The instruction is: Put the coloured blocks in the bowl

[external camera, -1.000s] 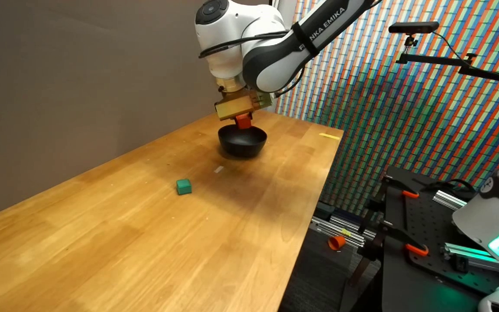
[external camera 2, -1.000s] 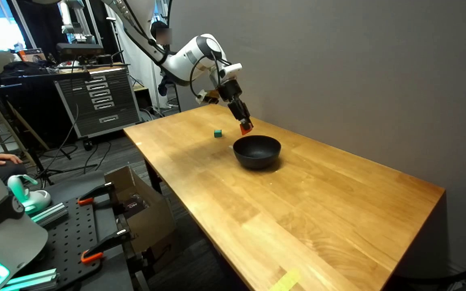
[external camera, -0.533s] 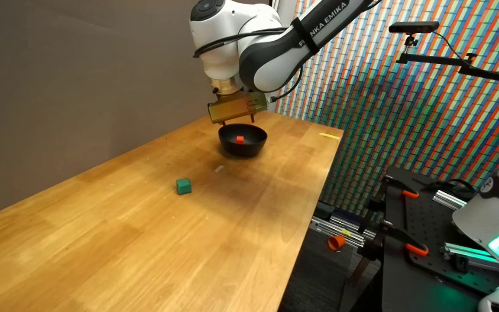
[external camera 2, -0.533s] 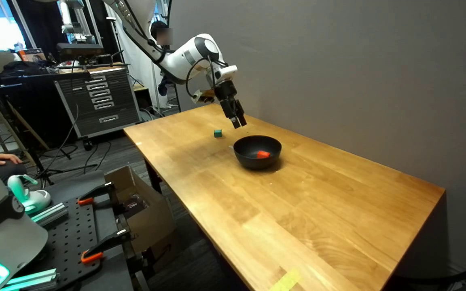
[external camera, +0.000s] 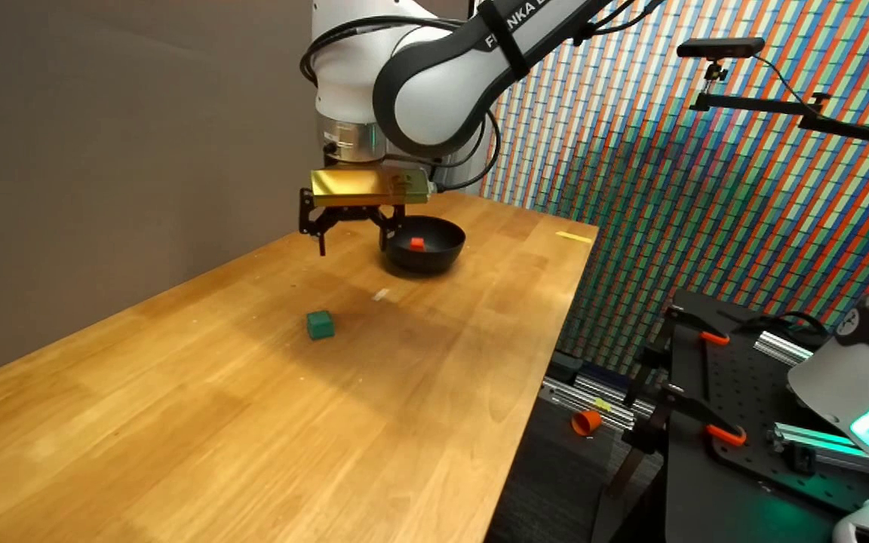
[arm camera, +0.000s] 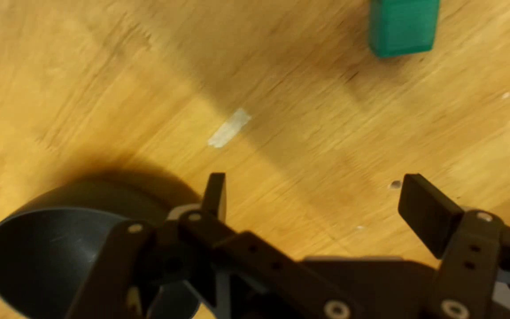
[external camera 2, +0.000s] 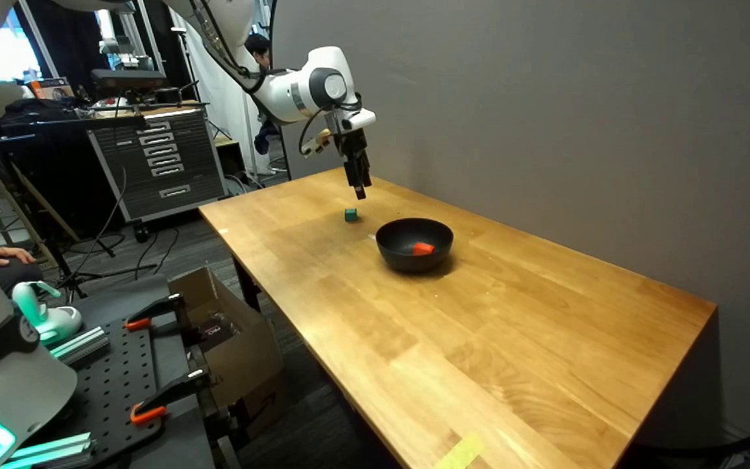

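Released and spread wide, the gripper (arm camera: 317, 195) is hanging over the table (external camera: 216, 422), its fingers (arm camera: 430, 212) pointing down and standing well apart. A gap is showing, in an exterior view, between them and the black bowl (external camera 2: 407, 262). That bowl is sitting closer to the long edge along the grey wall (external camera 2: 557, 143) than to the long edge facing the robot base (external camera: 849, 377), and a broad strip of wood is lying between it and the base-side edge. Another stretch of wood is running from the bowl toward the short edge marked with yellow tape (external camera: 574, 236); the tape is lying near the corner on the base side.

The red block (external camera 2: 423, 249) is resting inside the bowl. The green block (external camera: 320, 326) is lying on the wood, also closer to the wall-side edge, and farther than the bowl from the taped short edge. A pale scrap (arm camera: 229, 128) is lying between bowl and green block, and a shadow (external camera: 397, 347) is falling across the wood toward the base-side edge.

Beyond the taped short edge a backdrop of coloured strips (external camera: 631, 151) is rising; beyond the opposite short edge a drawer cabinet (external camera 2: 160, 156) is standing. Across a gap of floor from the base-side edge, a dark bench (external camera: 706, 498) is carrying clamps (external camera 2: 180, 389) and the robot base. A cardboard box (external camera 2: 245, 355) and an orange cup (external camera: 586, 422) are sitting in that gap.
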Robot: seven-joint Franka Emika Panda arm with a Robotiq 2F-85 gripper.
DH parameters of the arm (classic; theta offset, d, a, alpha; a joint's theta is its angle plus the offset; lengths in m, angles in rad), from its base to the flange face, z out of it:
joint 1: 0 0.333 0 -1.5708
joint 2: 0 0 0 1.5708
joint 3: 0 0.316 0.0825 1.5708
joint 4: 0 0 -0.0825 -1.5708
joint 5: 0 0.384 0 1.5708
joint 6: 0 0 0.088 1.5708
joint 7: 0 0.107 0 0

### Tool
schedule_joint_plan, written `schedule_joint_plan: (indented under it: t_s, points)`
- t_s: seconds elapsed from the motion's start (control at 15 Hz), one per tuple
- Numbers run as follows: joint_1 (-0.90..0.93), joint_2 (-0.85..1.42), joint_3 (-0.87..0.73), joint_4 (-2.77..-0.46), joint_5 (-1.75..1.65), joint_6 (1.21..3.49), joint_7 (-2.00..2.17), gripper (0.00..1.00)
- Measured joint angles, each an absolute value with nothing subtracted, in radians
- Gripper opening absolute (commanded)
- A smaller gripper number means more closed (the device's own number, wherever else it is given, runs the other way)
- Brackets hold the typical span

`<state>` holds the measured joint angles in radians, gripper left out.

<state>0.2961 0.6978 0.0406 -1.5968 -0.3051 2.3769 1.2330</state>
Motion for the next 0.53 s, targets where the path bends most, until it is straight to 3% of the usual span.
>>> schedule_joint_plan:
  t_s: [0.53]
  points:
    - [0.287, 0.872, 0.088, -1.469, -0.071, 2.451, 0.977, 1.0]
